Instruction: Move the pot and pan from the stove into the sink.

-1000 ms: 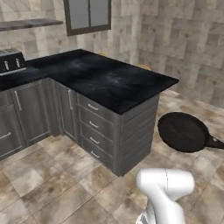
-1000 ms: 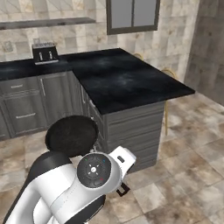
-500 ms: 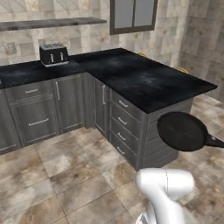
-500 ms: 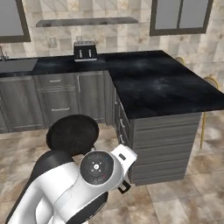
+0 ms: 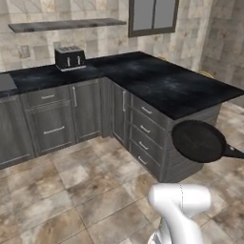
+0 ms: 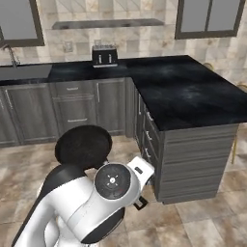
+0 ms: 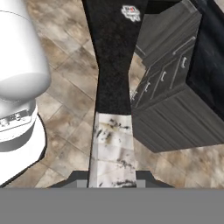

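pan: the black frying pan [image 5: 198, 140] is off the stove and up in the air above the tiled floor [image 5: 71, 200], in front of the end of the counter [image 5: 167, 86]; in the left base view it sits at about 4 o'clock, in the right base view [image 6: 83, 146] at about 8 o'clock, just above the arm.
pan axis: long axis runs through the round body and the thin dark handle; in the left base view the handle [image 5: 234, 152] points toward 4 o'clock, off the right edge, and the open face is turned partly toward the camera.
hand view of pan: the handle [image 7: 113, 61] runs as a long black bar from the claw up toward 12 o'clock, its lower stretch pale and mottled.
claw: [image 7: 112, 179] pressed together on the pan handle, one dark fingertip [image 7: 78, 180] at each side of it.
counter: dark, l-shaped, over grey drawers [image 5: 145, 128] and cabinets.
toaster: a dark toaster [image 5: 69, 57] stands on the back run of the counter under a wall shelf [image 5: 66, 25].
sink: a curved faucet [image 6: 9, 54] and a grey recess at 10 o'clock in the right base view, well apart from the pan.
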Tool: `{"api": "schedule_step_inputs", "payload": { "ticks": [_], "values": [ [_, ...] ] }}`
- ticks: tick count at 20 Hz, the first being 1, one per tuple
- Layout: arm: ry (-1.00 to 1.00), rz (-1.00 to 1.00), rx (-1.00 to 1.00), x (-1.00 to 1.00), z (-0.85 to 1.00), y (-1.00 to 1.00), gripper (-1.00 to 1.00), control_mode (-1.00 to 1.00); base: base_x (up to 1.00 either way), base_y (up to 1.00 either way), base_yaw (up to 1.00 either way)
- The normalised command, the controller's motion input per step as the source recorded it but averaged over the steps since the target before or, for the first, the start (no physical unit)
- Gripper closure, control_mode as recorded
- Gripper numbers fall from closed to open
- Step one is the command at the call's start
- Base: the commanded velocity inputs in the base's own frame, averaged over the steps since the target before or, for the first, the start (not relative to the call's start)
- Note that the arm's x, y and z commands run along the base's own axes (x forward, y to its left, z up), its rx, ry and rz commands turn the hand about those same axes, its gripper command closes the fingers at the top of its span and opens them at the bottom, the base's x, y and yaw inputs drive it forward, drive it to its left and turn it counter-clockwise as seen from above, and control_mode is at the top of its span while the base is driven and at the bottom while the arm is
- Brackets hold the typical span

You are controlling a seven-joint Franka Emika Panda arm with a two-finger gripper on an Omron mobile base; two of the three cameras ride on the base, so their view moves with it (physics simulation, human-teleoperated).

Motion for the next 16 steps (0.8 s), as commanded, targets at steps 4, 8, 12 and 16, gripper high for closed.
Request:
{"api": "schedule_step_inputs", "payload": {
  "ticks": [4,8,12,16],
  "values": [
    [0.0,0.0,0.0,0.0,0.0,0.0,1.0,1.0,0.0,1.0,0.03],
    [0.0,0.0,0.0,0.0,0.0,0.0,1.0,1.0,-0.07,1.0,0.05],
    [0.0,0.0,0.0,0.0,0.0,0.0,1.0,1.0,-0.12,0.92,0.12],
    [0.0,0.0,0.0,0.0,0.0,0.0,1.0,1.0,-0.01,0.19,0.06]
  ]
}}
